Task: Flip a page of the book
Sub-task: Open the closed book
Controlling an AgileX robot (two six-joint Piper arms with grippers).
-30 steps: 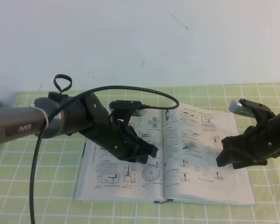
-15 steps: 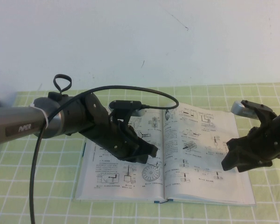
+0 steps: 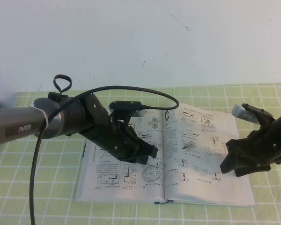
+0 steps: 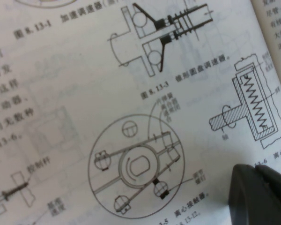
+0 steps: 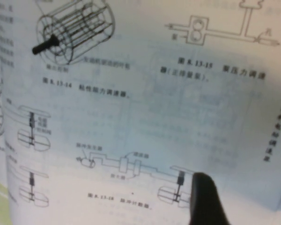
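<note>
The right gripper [image 3: 230, 159] has drifted slightly outward, then back and lower over the book's [image 3: 196, 140] right edge, apparently.

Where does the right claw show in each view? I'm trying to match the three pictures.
High view: right claw at the picture's right, over the outer edge of the book's right-hand page, fingers apart.
Left wrist view: not in it; the dark tip there is the left claw, over the left-hand page.
Right wrist view: one dark fingertip at the lower edge.
Shared landmark: the book's printed diagram pages.

The open book [image 3: 196, 140] lies on the green-checked table [image 3: 47, 206].
</note>
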